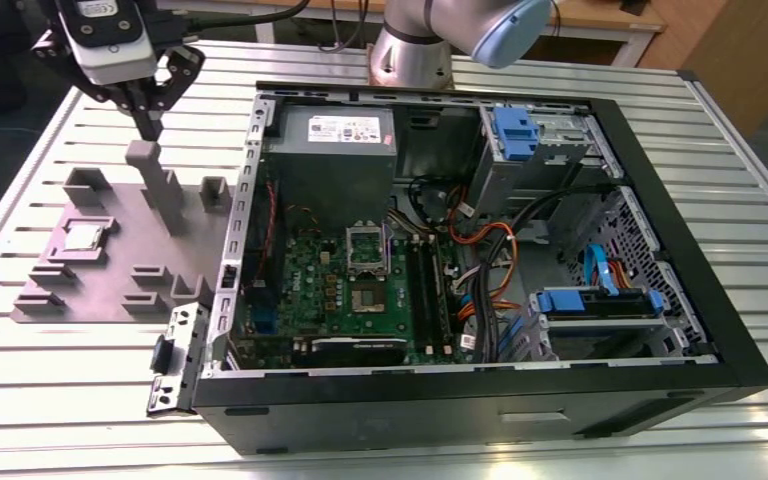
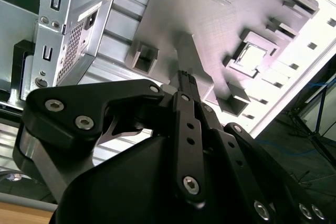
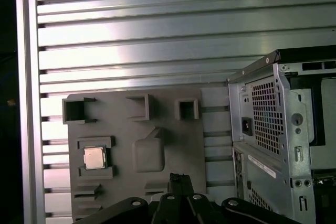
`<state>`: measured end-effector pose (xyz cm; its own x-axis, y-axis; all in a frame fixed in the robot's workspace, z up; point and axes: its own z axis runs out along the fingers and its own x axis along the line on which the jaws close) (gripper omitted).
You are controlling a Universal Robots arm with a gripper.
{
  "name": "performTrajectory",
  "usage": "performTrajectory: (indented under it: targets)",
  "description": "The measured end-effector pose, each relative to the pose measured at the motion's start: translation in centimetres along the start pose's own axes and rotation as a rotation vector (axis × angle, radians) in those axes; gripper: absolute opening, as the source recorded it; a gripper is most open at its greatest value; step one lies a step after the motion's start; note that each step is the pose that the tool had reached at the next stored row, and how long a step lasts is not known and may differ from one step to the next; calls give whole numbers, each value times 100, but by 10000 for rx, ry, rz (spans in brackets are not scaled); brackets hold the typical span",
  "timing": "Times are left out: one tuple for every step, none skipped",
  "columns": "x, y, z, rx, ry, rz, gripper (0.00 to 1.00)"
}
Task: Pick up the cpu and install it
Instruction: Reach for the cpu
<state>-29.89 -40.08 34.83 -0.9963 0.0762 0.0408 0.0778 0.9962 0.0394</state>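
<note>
Gripper (image 2: 183,77) jaws closed, empty, over one gray tray (image 3: 121,129); one cpu (image 3: 94,158) in tray pocket; one computer case (image 1: 491,398) beside.

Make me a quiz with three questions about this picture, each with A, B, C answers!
1. Where is the cpu?
A in the claw
B in the tray
C under the tray

2. What colour is the tray?
A gray
B green
C pink

3. The claw is:
A holding the cpu
B holding the tray
C empty

Answers:
1 B, the cpu lies in a tray pocket.
2 A, the tray looks gray in every view.
3 C, its tips are shut on nothing, above the tray.
</note>
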Motion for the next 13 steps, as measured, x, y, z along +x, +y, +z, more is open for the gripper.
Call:
performTrajectory:
  targets:
    - [1, 0, 0, 0, 0, 0, 11]
    - [2, 0, 0, 1, 1, 0, 11]
    - [2, -1, 1, 1, 1, -1, 11]
    - [3, -1, 2, 1, 1, 0, 11]
    - [5, -1, 4, 0, 0, 1, 11]
    - [6, -1, 5, 1, 0, 0, 11]
    - [7, -1, 6, 1, 0, 0, 11]
    - [9, -1, 7, 0, 0, 0, 11]
    - [10, -1, 8, -1, -1, 0, 11]
    - [11, -1, 9, -1, -1, 0, 11]
    - [12, -1, 10, -1, -1, 0, 11]
    - [13, -1, 10, 0, -1, 0, 11]
    - [14, -2, 11, 0, 0, 0, 11]
